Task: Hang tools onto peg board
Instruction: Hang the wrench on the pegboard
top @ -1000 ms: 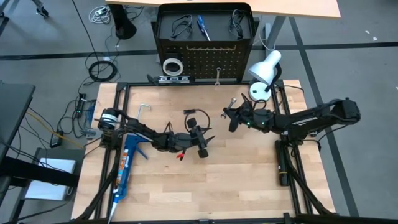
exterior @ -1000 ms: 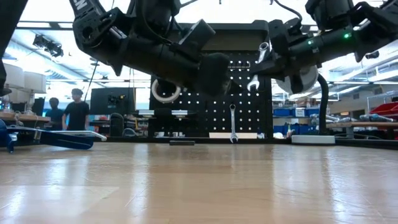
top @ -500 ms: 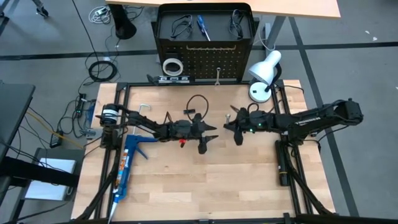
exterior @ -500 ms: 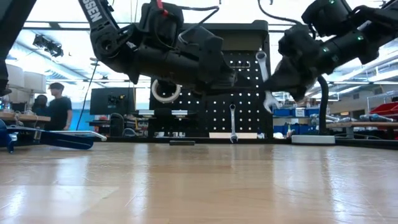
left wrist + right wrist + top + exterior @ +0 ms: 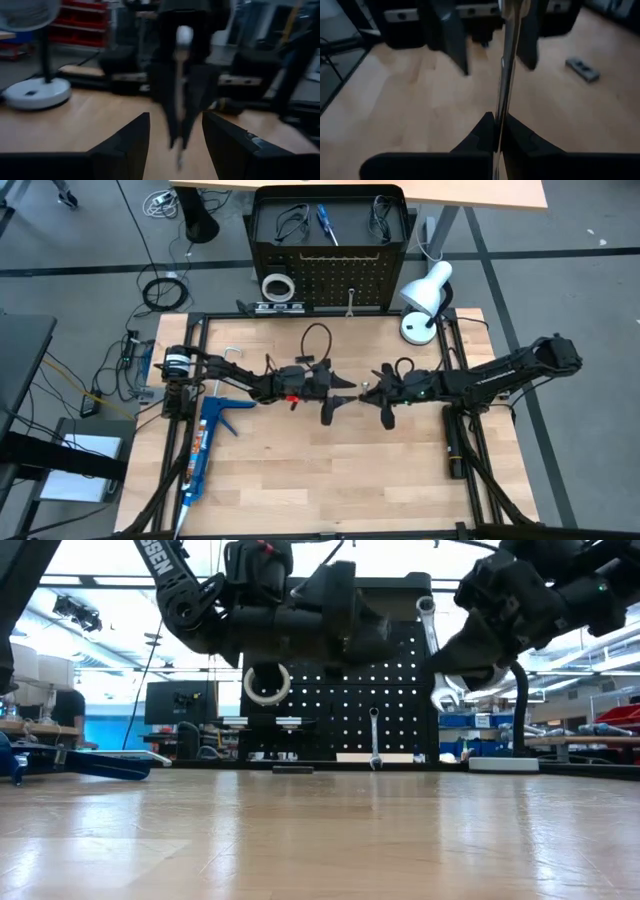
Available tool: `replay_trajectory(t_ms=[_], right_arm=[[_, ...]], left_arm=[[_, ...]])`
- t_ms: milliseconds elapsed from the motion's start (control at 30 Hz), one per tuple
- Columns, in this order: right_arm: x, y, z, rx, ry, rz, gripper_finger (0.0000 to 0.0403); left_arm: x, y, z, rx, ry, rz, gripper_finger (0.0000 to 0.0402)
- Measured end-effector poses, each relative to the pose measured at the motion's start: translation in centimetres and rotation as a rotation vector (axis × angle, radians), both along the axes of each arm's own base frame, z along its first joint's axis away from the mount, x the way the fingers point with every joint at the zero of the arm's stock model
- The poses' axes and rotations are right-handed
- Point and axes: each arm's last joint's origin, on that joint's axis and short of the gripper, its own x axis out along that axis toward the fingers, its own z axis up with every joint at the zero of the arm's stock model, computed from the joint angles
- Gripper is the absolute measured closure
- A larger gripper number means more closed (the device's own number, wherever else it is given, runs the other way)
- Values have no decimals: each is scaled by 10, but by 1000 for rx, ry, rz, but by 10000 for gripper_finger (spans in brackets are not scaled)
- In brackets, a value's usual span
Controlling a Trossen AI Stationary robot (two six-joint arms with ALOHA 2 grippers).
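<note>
White "SEN" lettering on the left arm (image 5: pixel 165 565), partly cut off

We are in a workshop or robotics lab. Beyond the left gripper (image 5: pixel 375 640) stands a black peg board (image 5: pixel 395 710) hung with tools, and far behind it the low view shows shelving (image 5: pixel 600 725) and monitors (image 5: pixel 170 700) under ceiling lights. Past the wooden workbench (image 5: pixel 300 470), we see grey floor strewn with coiled cables (image 5: pixel 160 290).

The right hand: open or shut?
Shut: the right hand has its fingers pressed against the silver wrench between them.
</note>
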Motion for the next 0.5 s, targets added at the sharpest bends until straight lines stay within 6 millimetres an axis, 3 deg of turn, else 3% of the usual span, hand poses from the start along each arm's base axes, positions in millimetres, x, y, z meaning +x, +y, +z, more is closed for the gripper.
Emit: replay_trajectory(t_ms=[267,500], right_arm=[[10,3,-7,9,-28,14,379],[15,6,-12,17,-37,21,377]], left_arm=[[10,-2,15,5,-42,-35,223],[12,0,19,55,-57,-4,303]])
